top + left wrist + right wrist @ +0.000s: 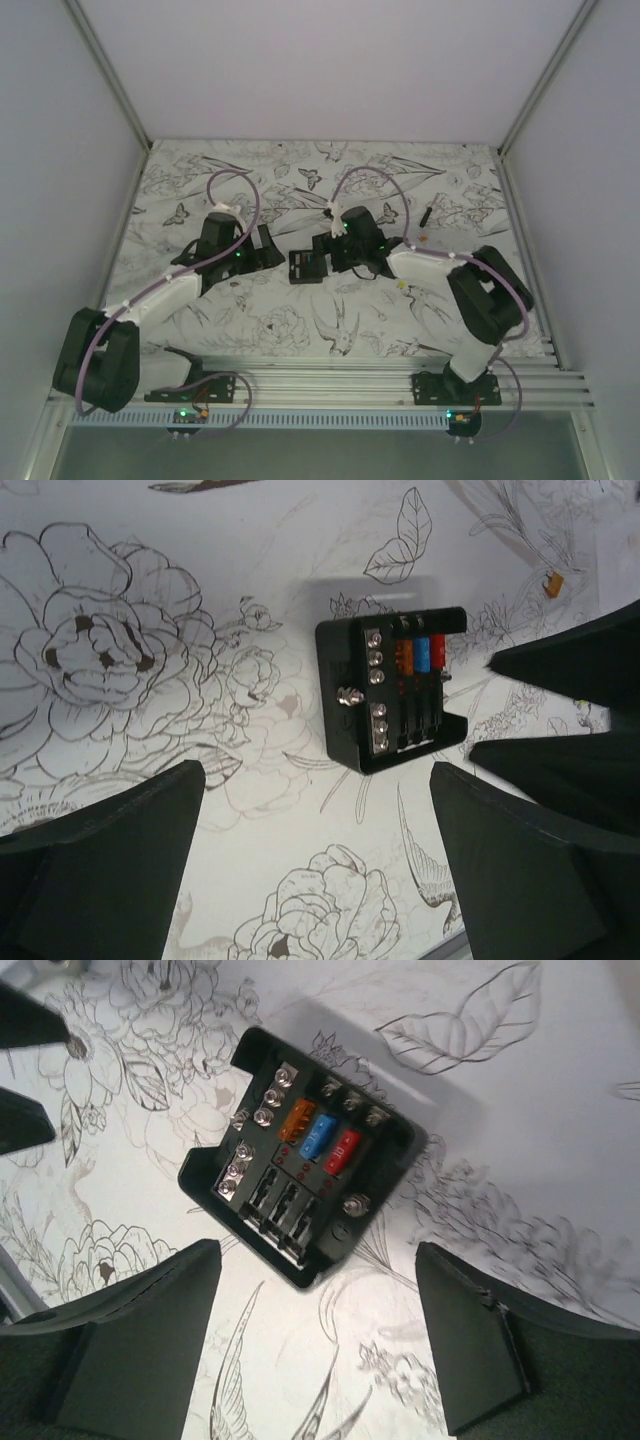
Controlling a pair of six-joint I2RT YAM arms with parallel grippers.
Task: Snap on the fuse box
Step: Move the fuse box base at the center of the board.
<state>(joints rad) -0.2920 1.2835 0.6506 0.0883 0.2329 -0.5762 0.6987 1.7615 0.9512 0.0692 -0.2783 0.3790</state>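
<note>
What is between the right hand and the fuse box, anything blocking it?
Nothing visible. The fuse box lies uncovered on the floral table cover, and the open right hand hangs above it, with only bare cover between its fingers and the box.

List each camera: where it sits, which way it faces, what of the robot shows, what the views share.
Top external: high behind the arms, looking down at the table; both arms show.
Left wrist: on the left arm, looking down past the open left gripper at the fuse box.
Right wrist: on the right arm, looking down past the open right gripper.
Shared: all three show the fuse box.
</note>
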